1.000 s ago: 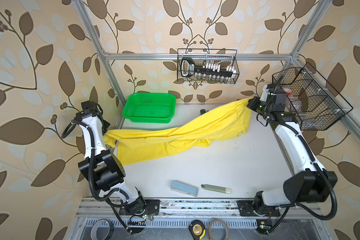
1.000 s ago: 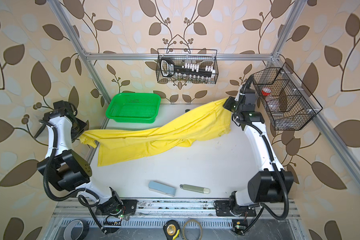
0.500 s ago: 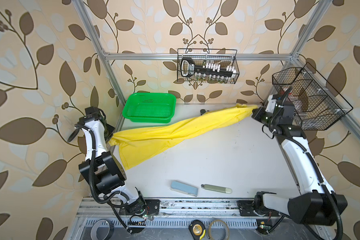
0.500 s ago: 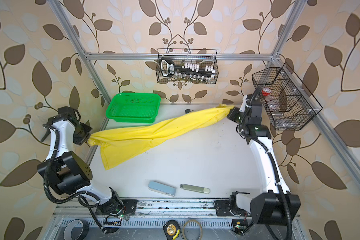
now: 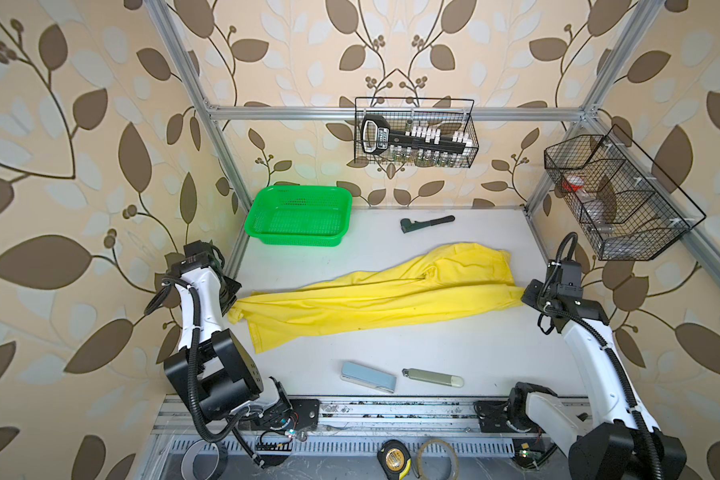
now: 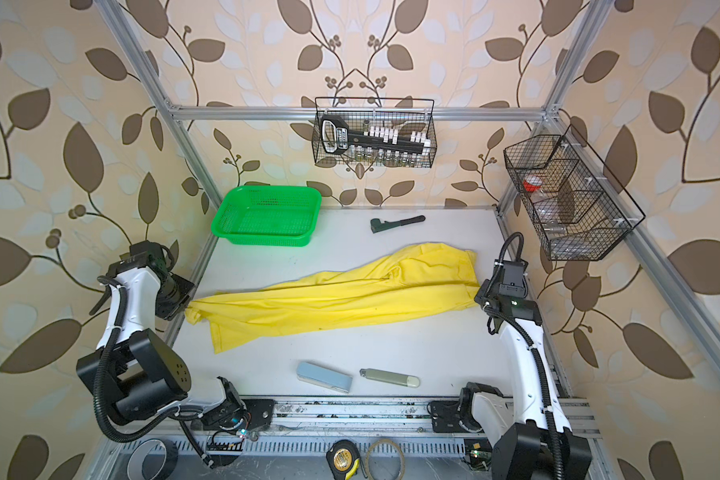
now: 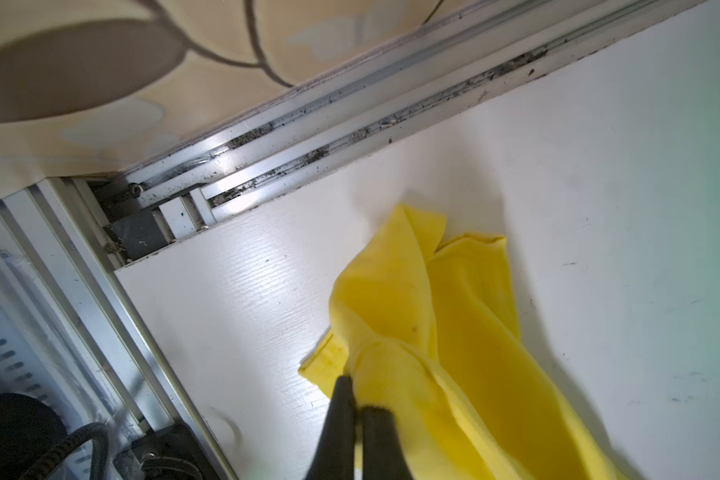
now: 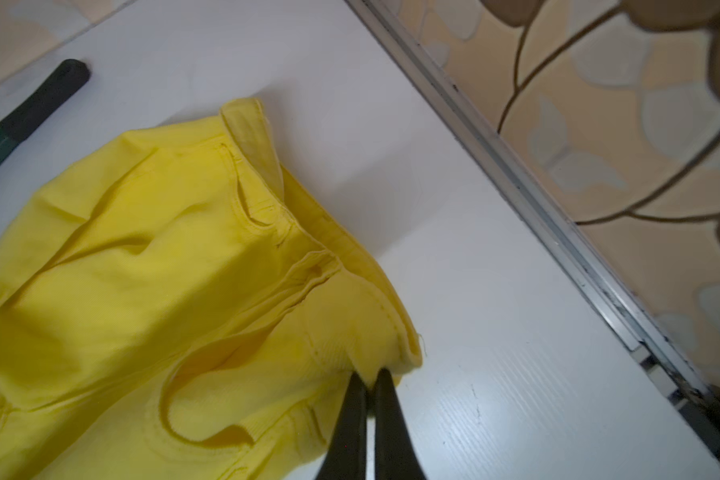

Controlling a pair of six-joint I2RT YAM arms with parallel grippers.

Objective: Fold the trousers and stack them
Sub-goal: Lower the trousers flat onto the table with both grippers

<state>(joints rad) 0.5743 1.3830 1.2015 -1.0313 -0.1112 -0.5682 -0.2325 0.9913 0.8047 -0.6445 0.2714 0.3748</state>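
Shows the laying-out step on the white table [image 5: 454, 345]: yellow trousers [image 5: 375, 299] stretched lengthwise, legs overlapped, near the green basket [image 5: 296, 240] but apart from it. Pinches the waistband corner with the right gripper [image 8: 371, 376], jaws pressed together on cloth; pinches a leg hem likewise with the left gripper [image 7: 355, 388]. Probably calls next for carrying the hems over to the waistband, halving the length.

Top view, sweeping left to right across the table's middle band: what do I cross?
left gripper, jaws shut on a leg end → trousers, stretched out between the two → right gripper, jaws shut on the waistband corner
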